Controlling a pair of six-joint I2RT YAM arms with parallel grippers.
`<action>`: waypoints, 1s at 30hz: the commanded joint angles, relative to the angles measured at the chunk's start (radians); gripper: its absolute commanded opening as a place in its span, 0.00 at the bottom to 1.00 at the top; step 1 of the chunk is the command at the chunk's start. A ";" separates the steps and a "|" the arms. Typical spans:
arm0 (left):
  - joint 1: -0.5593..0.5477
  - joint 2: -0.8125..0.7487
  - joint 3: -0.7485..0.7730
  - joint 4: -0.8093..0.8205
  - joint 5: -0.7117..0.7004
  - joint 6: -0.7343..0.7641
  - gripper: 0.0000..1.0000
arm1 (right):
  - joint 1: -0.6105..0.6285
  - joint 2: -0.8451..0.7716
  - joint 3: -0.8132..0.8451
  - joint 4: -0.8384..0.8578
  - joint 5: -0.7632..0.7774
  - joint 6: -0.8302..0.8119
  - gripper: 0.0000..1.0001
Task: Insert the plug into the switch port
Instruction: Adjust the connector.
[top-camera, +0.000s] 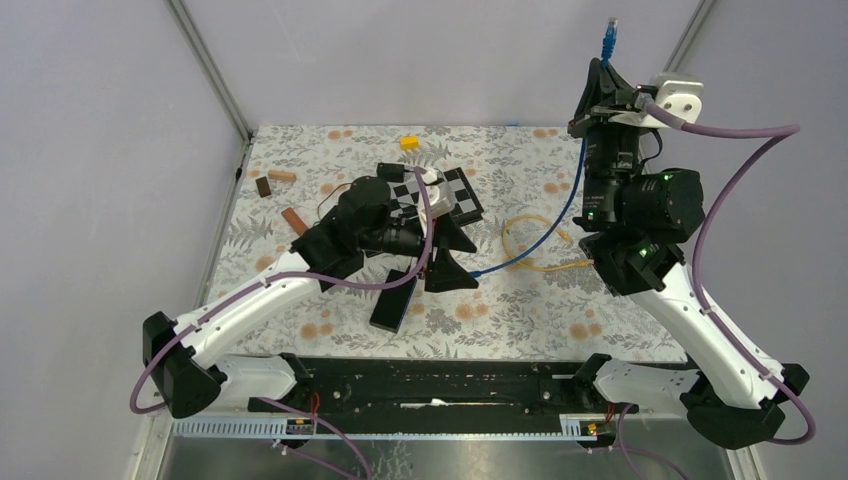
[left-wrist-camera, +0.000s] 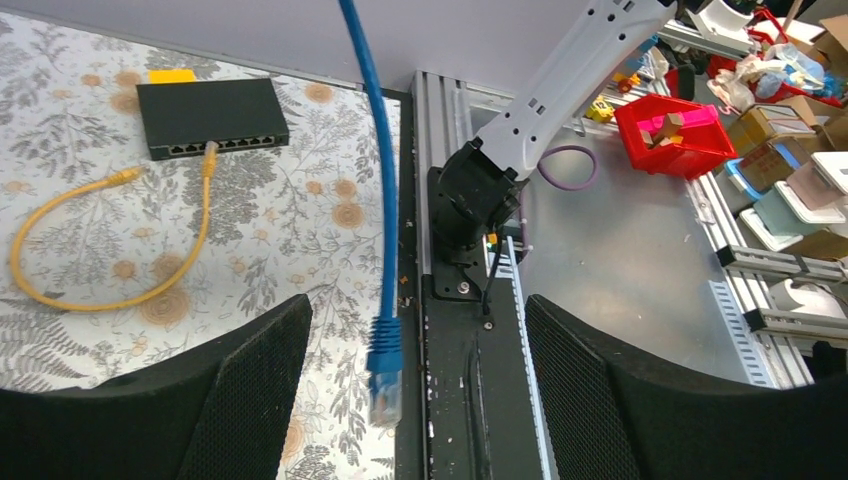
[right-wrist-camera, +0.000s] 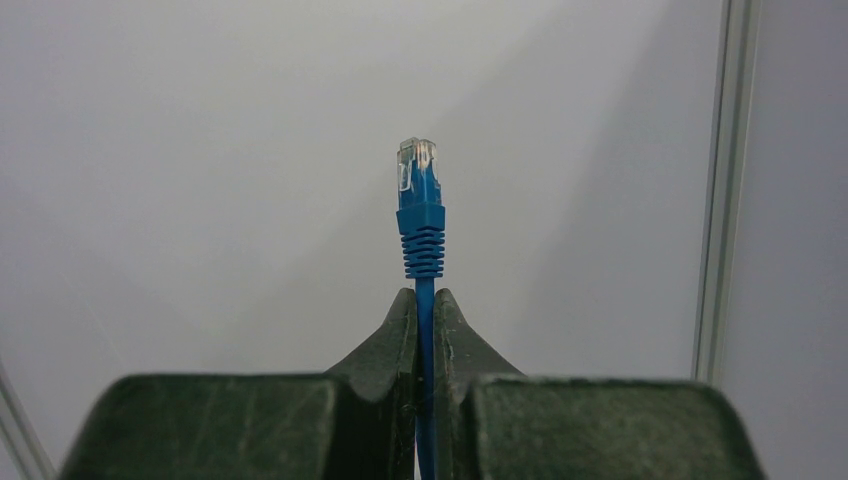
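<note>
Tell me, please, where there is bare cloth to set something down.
Bare cloth runs along the near edge right of the black box, and across the far side right of the yellow block. Crowded around the left gripper and checkered board.

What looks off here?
The right claw is shut on the blue cable just below its plug. It holds the plug raised and aimed upward, well away from the switch. Nothing looks damaged or spilled.

You held the blue, clear-tipped plug (right-wrist-camera: 418, 172) upright, clamped just under its ribbed boot by the right hand (right-wrist-camera: 425, 305), well apart from the black switch (left-wrist-camera: 212, 112) lying flat on the floral table (left-wrist-camera: 300, 225).
</note>
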 joint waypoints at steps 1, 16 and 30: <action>-0.039 0.031 0.074 -0.071 -0.027 0.070 0.80 | -0.003 0.017 0.072 0.013 0.068 -0.014 0.00; -0.081 0.052 0.076 -0.162 -0.170 0.153 0.71 | -0.002 0.005 0.053 0.022 0.075 -0.012 0.00; -0.091 0.062 0.078 -0.190 -0.149 0.151 0.64 | -0.003 -0.003 0.041 0.063 0.091 -0.032 0.00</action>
